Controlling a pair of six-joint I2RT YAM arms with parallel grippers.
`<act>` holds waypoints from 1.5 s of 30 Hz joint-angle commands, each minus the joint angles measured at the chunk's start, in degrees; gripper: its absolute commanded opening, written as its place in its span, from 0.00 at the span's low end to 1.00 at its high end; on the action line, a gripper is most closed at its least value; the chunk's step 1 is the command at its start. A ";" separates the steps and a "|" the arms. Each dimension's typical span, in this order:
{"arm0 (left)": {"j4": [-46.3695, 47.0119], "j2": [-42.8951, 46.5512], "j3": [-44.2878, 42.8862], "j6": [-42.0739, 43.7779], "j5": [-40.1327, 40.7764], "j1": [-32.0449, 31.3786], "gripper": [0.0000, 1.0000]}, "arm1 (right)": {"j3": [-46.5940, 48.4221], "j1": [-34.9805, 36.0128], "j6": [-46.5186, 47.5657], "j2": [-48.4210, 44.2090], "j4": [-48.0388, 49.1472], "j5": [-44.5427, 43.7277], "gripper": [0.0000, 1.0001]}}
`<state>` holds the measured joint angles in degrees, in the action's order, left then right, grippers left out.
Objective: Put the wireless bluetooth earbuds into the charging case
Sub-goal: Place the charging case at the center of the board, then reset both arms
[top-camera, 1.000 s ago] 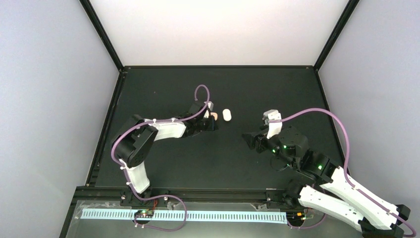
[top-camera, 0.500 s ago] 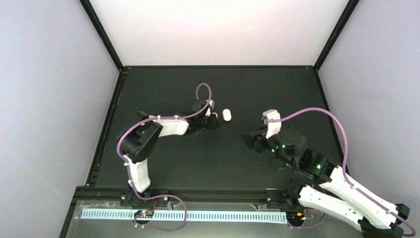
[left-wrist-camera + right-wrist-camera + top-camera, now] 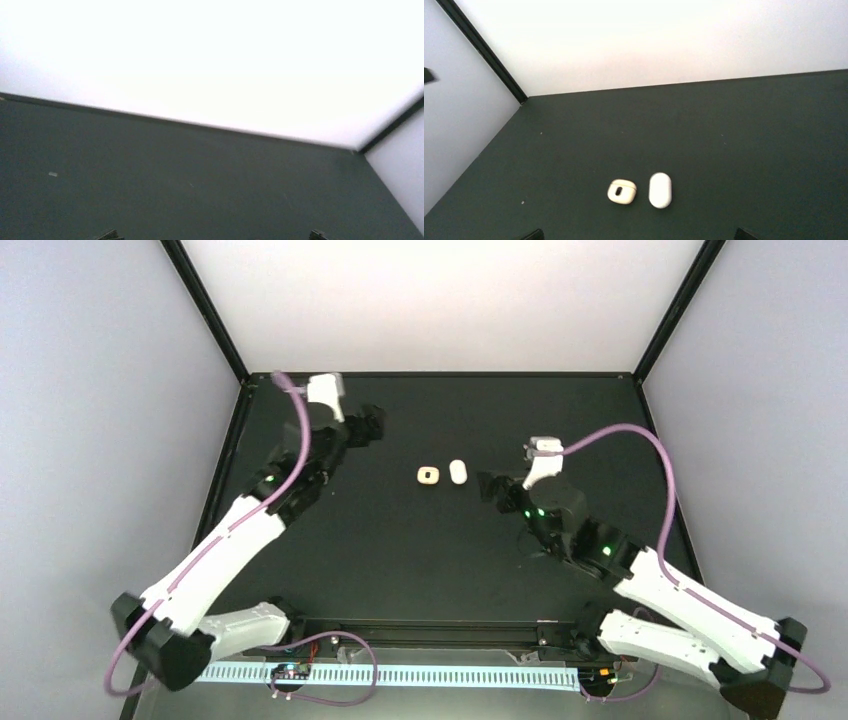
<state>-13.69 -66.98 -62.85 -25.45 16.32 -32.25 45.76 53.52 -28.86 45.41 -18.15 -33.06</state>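
Counted two charging cases mid-table, cream case (image 3: 622, 192) just left of white case (image 3: 660, 190), caught by top and right wrist views, left wrist view facing table (image 3: 200, 190) and far wall (image 3: 200, 60); left gripper (image 3: 368, 426) far-left, right gripper (image 3: 488, 487) near white case, both spread, holding nothing.

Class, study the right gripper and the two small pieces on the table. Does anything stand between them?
Nothing visible does. Only bare table separates the right gripper from the white oval piece. The beige piece lies just beyond it, slightly apart.
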 commanded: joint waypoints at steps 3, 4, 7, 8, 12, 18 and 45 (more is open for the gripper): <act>-8.87 9.74 0.94 0.64 15.52 0.78 0.99 | 16.75 -0.58 3.85 16.27 -2.39 -0.50 1.00; -8.55 10.40 1.79 0.48 14.65 0.93 0.99 | 18.82 -1.10 3.16 18.98 -3.14 -1.11 1.00; -12.22 9.41 1.01 -0.57 10.66 1.88 0.99 | 22.61 -4.80 -0.51 24.81 -5.40 0.48 1.00; -13.53 8.68 0.73 -0.93 9.08 2.33 0.99 | 23.18 -6.90 -2.45 26.03 -6.92 2.06 1.00; -14.65 9.00 2.29 0.94 4.18 3.37 0.99 | 19.73 -17.62 -10.14 23.95 -11.40 8.24 1.00; -3.62 20.82 13.16 9.44 0.02 2.58 0.99 | 2.65 -19.90 -0.35 3.10 -1.33 4.45 1.00; 2.00 26.72 18.69 9.31 0.26 1.55 0.99 | 2.41 -5.80 11.55 5.50 4.77 -12.03 1.00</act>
<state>-13.98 -40.49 -44.64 -17.47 19.38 -30.50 50.87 47.29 -18.22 53.47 -19.81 -42.09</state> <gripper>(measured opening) 0.988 0.999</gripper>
